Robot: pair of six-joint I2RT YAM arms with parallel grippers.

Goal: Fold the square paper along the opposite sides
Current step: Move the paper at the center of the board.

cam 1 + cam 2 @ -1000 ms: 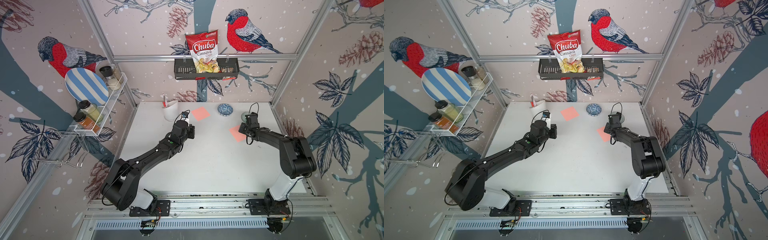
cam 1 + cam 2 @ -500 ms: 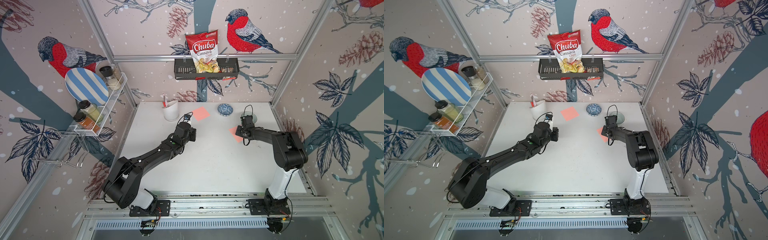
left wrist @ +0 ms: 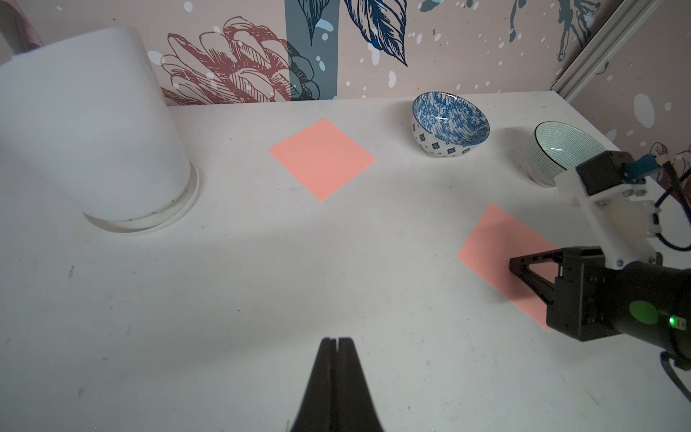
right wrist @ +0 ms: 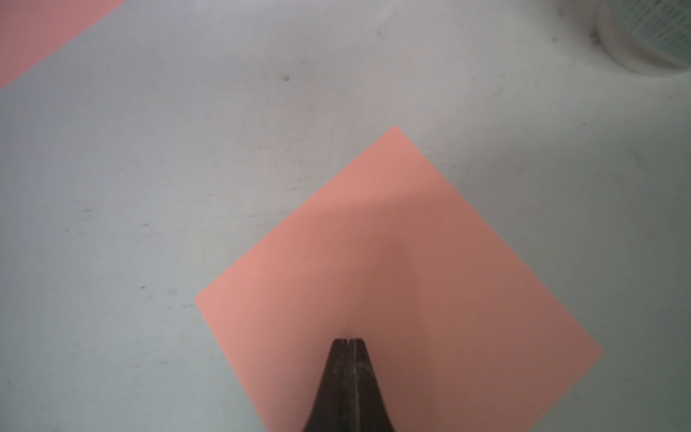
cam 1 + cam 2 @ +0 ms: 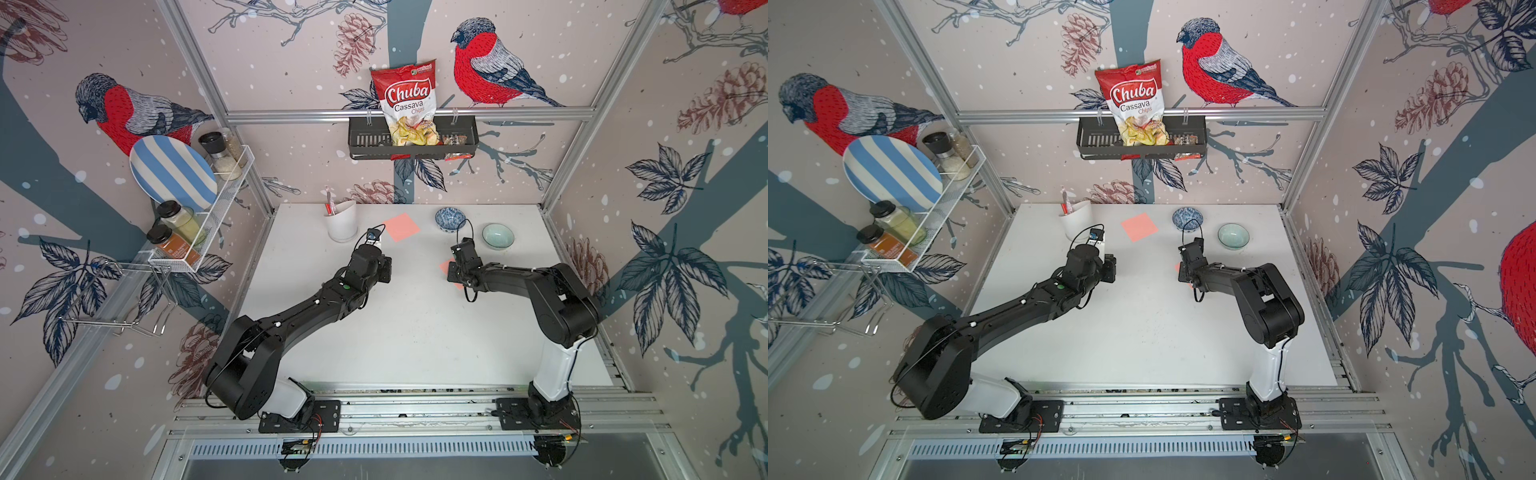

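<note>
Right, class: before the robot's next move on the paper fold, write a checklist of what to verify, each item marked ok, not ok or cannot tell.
1. Right end effector above the paper: ok.
2. Its jaws open for a pinch: not ok, shut.
3. Its tips touching the sheet: cannot tell.
4. Paper flat and unfolded: ok.
5. Left end effector off the paper: ok, shut, over bare table.
6. Pale green bowl clear of the paper: ok, apart.
</note>
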